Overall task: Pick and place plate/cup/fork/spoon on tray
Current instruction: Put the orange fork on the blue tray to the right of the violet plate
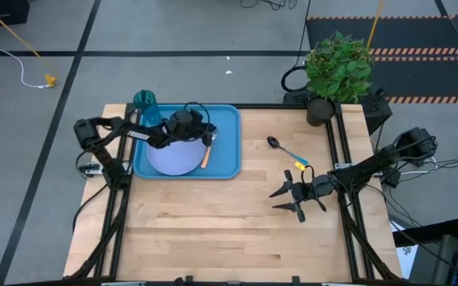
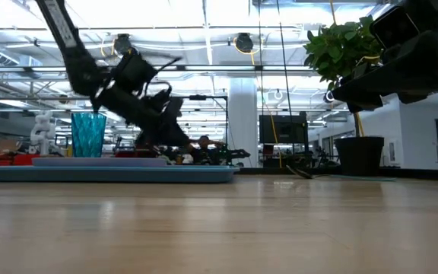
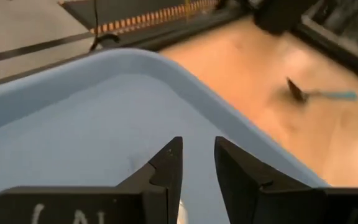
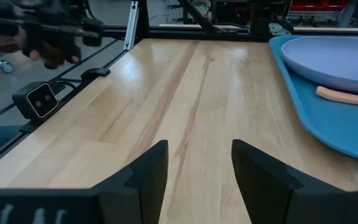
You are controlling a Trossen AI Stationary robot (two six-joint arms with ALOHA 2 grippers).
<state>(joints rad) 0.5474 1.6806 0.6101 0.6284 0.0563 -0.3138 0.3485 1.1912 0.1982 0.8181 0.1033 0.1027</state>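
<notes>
Your left gripper (image 1: 207, 137) hovers over the tray (image 1: 227, 163), jaws slightly apart, seemingly empty; the fork (image 1: 205, 156) lies at its 6 o'clock beside the plate (image 1: 173, 159). Right gripper (image 1: 289, 200) gapes, idle.

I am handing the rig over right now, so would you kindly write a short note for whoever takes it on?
Left gripper: over the bright blue rectangular plastic tray, jaws slightly apart, nothing seen between them.
Right gripper: open and empty above the bare wooden table, waiting.
Done: the round pale lavender plate and the orange-handled fork lie on the tray; the translucent teal cup stands at its back left corner.
Left: the blue-handled spoon lies on the table, right of the tray.
</notes>
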